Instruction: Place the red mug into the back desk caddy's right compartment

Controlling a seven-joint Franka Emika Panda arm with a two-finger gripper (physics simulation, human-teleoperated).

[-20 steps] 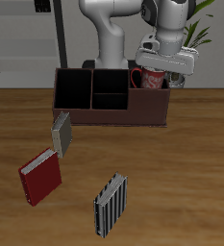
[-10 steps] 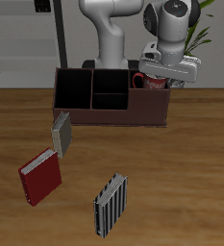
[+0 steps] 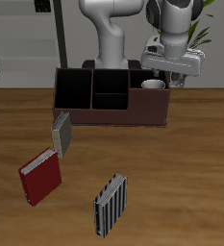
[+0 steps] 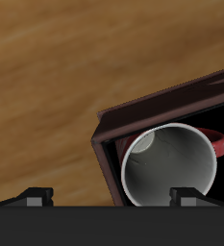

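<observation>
Three books lie on the counter (image 3: 195,173) around 7 o'clock of the back desk caddy (image 3: 109,110). The red mug (image 4: 171,165) stands upright in its right compartment (image 3: 150,101), beneath the released, spread fingers (image 3: 171,69).

Table (image 3: 195,183): wood, warm brown, visible grain, matt to satin. Caddy (image 3: 113,113): dark brown wood, smooth, matt, inner walls near black; same dull finish on wall in wrist view (image 4: 109,159). Mug (image 4: 171,163): ceramic look, inside pale grey-white, smooth, faint glossy highlight near rim; red outside and handle, slightly glossy. Gripper (image 3: 171,65): white hard plastic or painted metal, smooth, semi-gloss; fingers (image 4: 35,197) dark, matt. Red book (image 3: 39,177): plain red cover, matt, paper-like. Striped book (image 3: 110,204): dark and pale striped cover, matt. Grey book (image 3: 62,133): dull grey cover, pale page edge.
</observation>
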